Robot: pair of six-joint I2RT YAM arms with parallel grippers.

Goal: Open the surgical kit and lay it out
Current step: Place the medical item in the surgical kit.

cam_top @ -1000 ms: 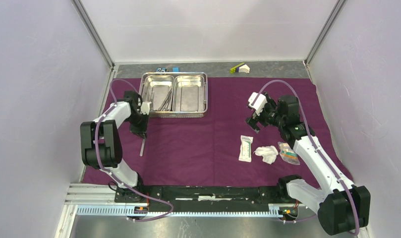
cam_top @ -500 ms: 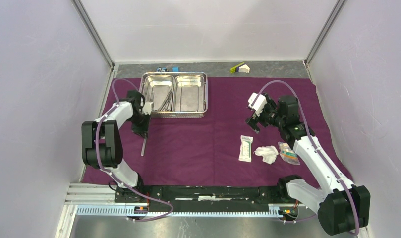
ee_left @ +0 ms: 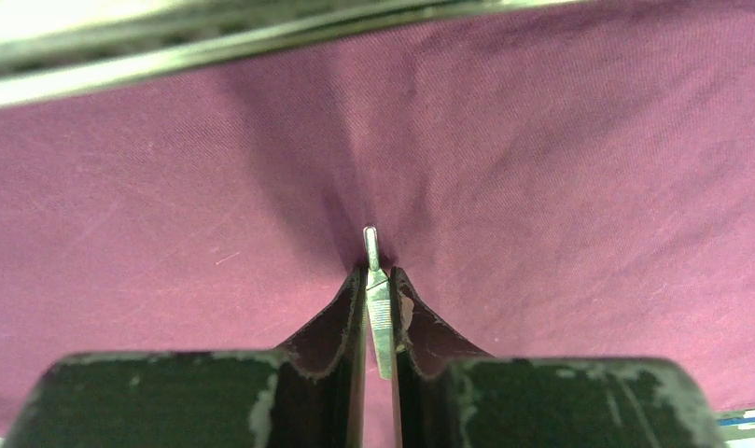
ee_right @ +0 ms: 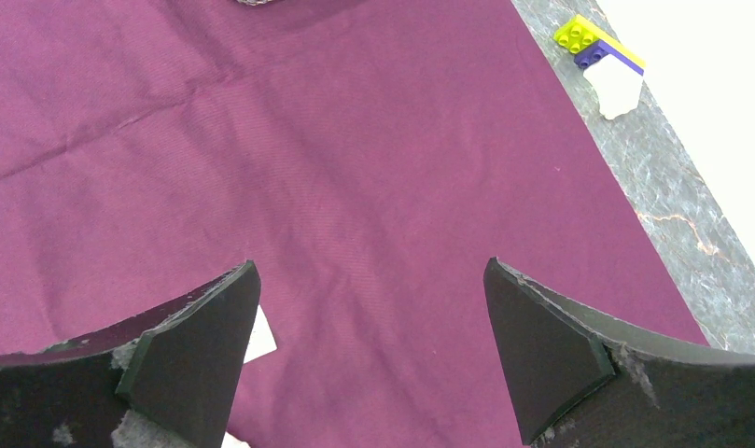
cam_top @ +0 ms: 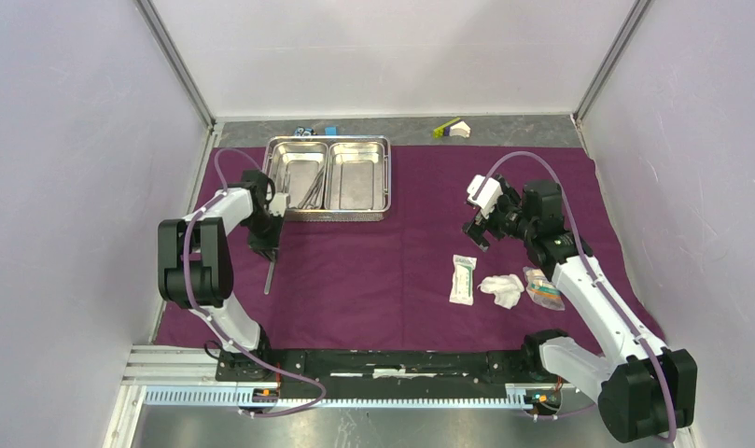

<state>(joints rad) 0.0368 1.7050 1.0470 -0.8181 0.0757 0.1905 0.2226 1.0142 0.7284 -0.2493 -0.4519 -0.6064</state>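
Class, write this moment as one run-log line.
left claw: shut on scalpel handle | right claw: open, empty | tray: forceps in left compartment

In the top view, the left arm [cam_top: 194, 266] now has its dark elbow link a little further right at the left-centre of the frame. Its wrist sits at about the same height, still near the tray [cam_top: 328, 140]. The left gripper [cam_top: 265, 250] and the scalpel handle shift marginally right.

Pale lilac walls [cam_top: 65, 140] w/ metal corner posts [cam_top: 174, 61], grey marbled tabletop [cam_top: 523, 129].

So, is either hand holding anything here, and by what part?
Left hand pinches the scalpel handle near one end; right hand is open, empty.
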